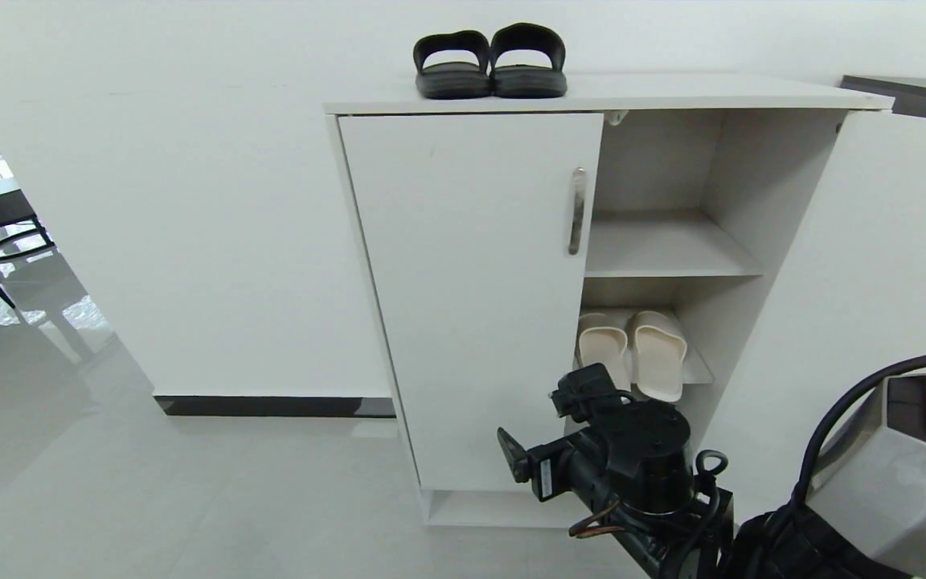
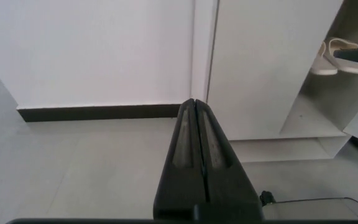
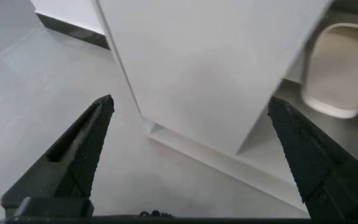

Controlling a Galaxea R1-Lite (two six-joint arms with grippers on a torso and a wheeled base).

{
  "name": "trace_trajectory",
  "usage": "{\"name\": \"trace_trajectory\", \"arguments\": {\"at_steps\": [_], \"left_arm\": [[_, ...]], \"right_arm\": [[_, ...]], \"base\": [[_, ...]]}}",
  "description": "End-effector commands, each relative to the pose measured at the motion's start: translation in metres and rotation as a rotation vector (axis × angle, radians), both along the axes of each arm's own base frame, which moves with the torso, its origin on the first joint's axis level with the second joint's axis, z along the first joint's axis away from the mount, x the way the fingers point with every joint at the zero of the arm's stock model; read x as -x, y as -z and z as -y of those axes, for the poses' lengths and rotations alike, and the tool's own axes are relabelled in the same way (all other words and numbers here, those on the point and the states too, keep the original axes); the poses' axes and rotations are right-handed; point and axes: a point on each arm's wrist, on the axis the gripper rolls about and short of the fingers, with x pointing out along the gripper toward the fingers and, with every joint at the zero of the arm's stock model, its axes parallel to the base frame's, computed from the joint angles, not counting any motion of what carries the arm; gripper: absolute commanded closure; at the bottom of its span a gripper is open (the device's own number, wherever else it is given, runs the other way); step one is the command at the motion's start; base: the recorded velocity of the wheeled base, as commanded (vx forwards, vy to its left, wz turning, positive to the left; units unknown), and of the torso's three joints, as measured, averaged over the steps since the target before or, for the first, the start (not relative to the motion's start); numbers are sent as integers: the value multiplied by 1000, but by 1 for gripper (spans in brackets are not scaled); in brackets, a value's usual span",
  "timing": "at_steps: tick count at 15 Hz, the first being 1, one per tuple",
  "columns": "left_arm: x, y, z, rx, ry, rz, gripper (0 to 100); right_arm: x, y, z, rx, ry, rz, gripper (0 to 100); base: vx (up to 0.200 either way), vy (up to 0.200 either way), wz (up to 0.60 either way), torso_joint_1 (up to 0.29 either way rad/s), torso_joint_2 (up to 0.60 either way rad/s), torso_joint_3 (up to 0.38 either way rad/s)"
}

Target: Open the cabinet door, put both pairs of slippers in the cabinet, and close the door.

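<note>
One pair, the beige slippers, lay shelved, so I judged my wide-apart right gripper must next lift the black slippers at twelve o'clock atop the cabinet.

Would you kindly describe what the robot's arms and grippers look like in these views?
The left gripper has long black fingers, wedge-shaped and narrowing to the tips, with greyish recessed strips along them. The right gripper has similar black tapered fingers. The right arm is black with a round joint housing, and black and orange-brown cables loop beside it.
</note>
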Motion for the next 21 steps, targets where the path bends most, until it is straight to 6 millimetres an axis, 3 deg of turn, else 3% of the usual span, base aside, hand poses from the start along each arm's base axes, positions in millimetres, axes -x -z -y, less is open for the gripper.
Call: {"name": "trace_trajectory", "arguments": {"at_steps": [1,6,14,21], "left_arm": [[0,0,0,0,0,0,100],[0,0,0,0,0,0,100],[0,0,0,2,0,0,100],[0,0,0,2,0,0,100]], "right_arm": [[0,1,0,6,0,1,0],[0,2,1,1,-2,4,0],[-10,27,13,64,-8,57,0],[-10,31,17,74,-29,73,0]], "base": [[0,200,0,2,2,-2],[0,200,0,1,2,1],[0,0,0,0,0,0],[0,0,0,0,0,0]]}}
